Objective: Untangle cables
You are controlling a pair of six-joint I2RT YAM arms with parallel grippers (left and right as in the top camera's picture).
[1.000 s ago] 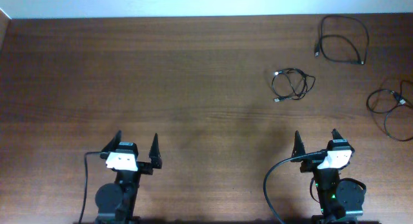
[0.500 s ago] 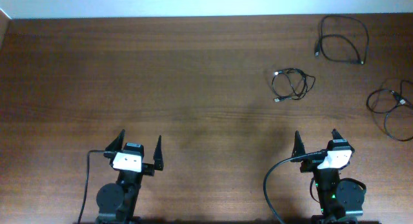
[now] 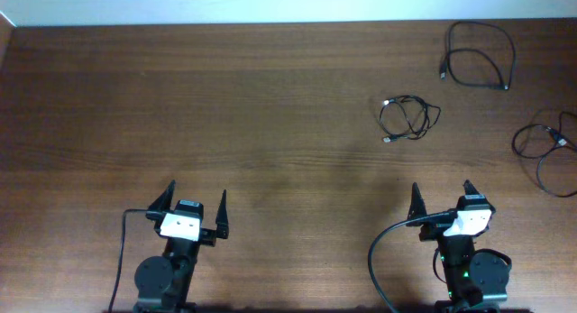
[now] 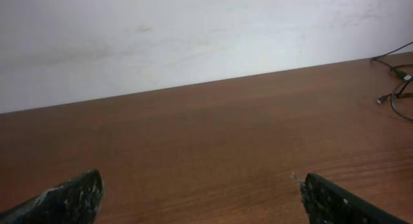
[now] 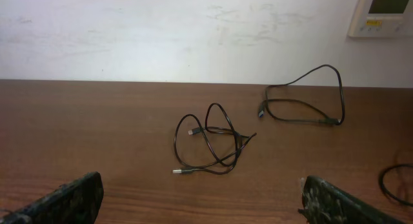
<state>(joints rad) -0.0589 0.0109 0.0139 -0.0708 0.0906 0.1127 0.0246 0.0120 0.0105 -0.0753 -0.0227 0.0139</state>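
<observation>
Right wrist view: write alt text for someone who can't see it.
A small coiled cable lies centre on a wooden table, a larger looped cable behind it, a third cable cropped at the right edge, all thin, black, apart. The open right hand frames the bottom corners.

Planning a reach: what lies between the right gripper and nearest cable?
Nothing: bare table separates right gripper and coiled cable, in overhead and right wrist views.

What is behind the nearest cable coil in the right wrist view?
A second cable lies apart from the coil on the table, then the white wall. Nothing is covered: the thin cords hide only slivers of wood.
</observation>
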